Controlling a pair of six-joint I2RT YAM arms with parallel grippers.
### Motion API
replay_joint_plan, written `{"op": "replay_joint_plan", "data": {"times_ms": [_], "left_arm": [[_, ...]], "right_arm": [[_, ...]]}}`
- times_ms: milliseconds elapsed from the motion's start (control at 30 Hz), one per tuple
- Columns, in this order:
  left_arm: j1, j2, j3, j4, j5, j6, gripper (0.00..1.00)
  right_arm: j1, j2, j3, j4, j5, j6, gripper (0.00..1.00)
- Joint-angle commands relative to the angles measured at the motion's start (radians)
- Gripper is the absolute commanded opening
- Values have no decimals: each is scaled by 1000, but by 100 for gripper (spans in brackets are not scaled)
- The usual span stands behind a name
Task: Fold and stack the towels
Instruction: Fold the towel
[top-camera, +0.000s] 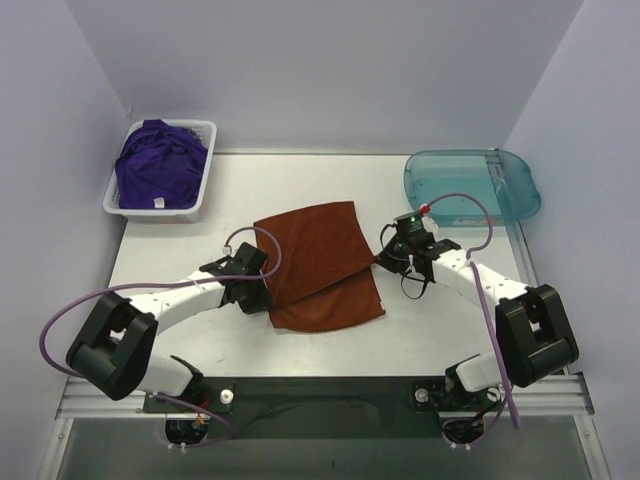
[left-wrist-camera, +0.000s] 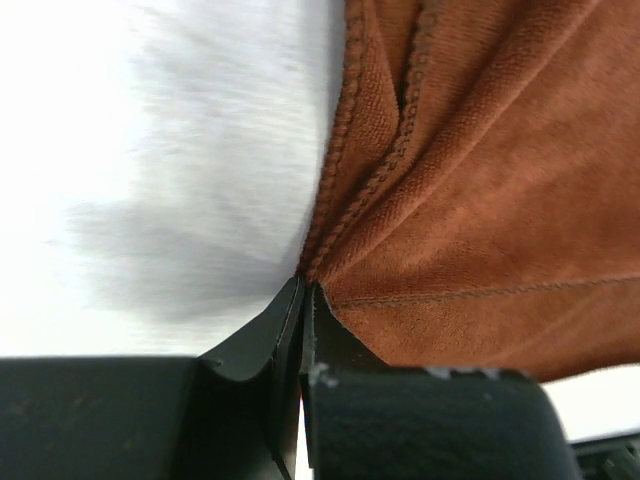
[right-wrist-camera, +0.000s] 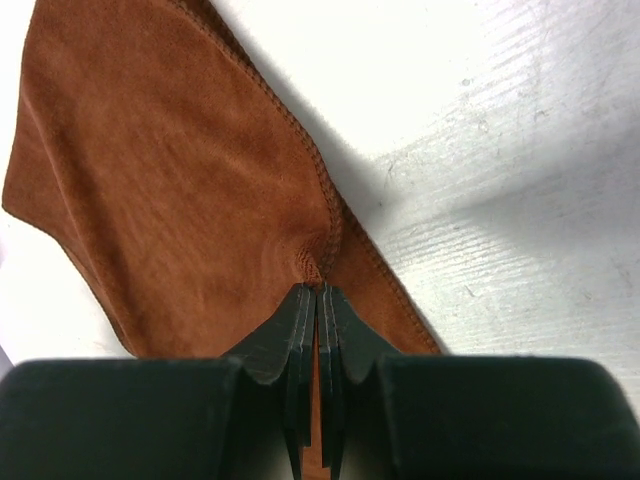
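A rust-orange towel (top-camera: 322, 262) lies partly folded on the middle of the table, its upper layer skewed over the lower one. My left gripper (top-camera: 262, 290) pinches the towel's left edge; in the left wrist view the hem (left-wrist-camera: 350, 170) bunches right at the shut jaws of my left gripper (left-wrist-camera: 304, 290). My right gripper (top-camera: 386, 258) is shut on the towel's right edge, and in the right wrist view the cloth (right-wrist-camera: 190, 190) puckers at the tips of my right gripper (right-wrist-camera: 317, 285). Purple towels (top-camera: 158, 165) are heaped in the white basket (top-camera: 206, 165) at the back left.
A translucent teal tray (top-camera: 470, 185) stands at the back right. Purple cables loop from both arms. The table's near edge (top-camera: 320, 378) runs just in front of the arm bases.
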Motion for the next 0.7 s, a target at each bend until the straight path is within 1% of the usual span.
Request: {"op": "replay_joint_plan", "data": {"times_ms": [0,233,367,400,533,667], "left_arm": [[2,-45,1,-146,-119,35,3],[2,-91,56,-186,-122,57,4],[2,-96,160,-213,-125,81,4],[3,-96,224,-225,-131,87,5],[6,-111,372,-297,-150,112,4],[6,-183,434,-345,-161,114,5]], "right_arm": [[7,-3,-11,-21,43,-10,0],[7,-4,18,-21,43,-20,0],[7,-3,72,-30,35,-42,0],[7,-7,90,-48,33,-48,0],[7,-39,184,-113,36,-86,0],[7,-116,198,-174,35,-106,0]]}}
